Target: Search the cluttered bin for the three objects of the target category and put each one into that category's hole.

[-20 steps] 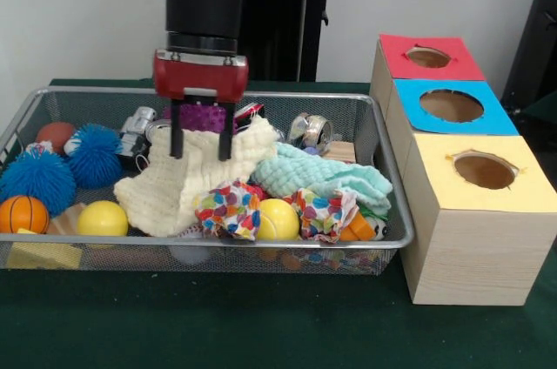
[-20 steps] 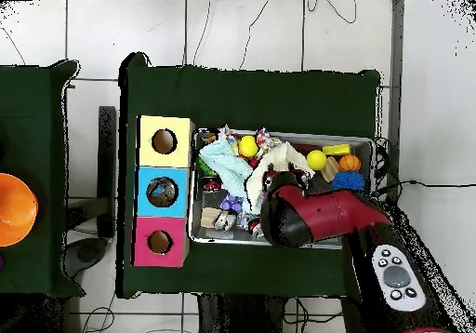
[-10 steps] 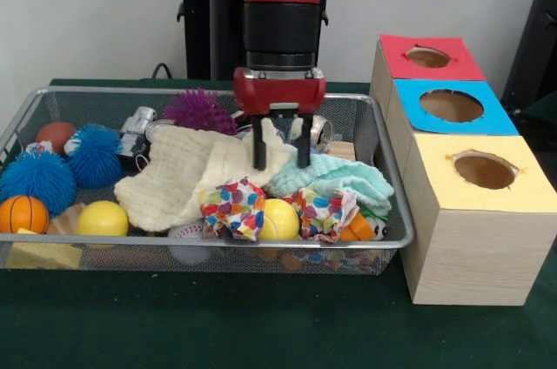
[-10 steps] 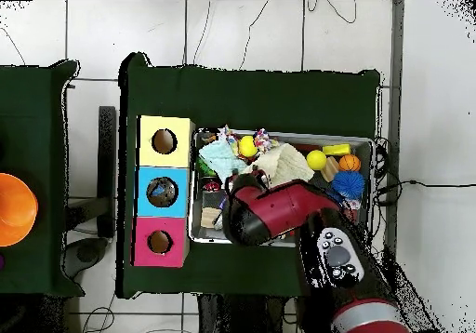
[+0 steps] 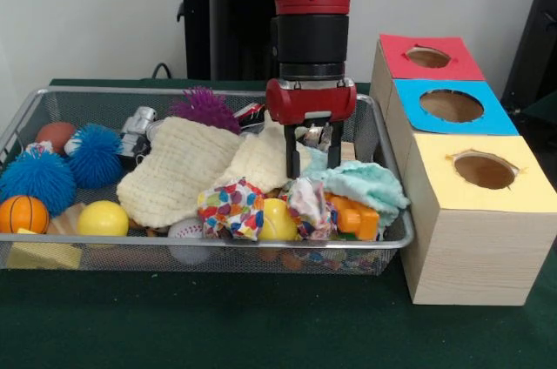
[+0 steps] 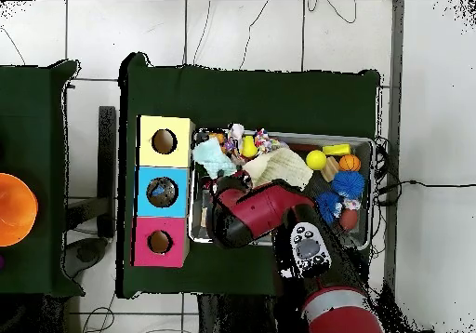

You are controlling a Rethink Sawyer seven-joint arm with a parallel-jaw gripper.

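where the arm hangs: we see the gripper (image 5: 312,150) low inside the wire bin (image 5: 104,90), at the end nearest the boxes.
fingers: spread apart, a shiny can (image 5: 313,135) showing between them; whether they touch it, we cannot tell.
bin: on the green table (image 5: 261,325), just beside the yellow-topped box (image 5: 474,247).

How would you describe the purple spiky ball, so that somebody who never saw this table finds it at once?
Start at the wire basket on the green table. Look along its far wall, just left of the red gripper: the purple ball sits there, behind the cream cloth. The two other spiky balls are blue and lie at the left end.
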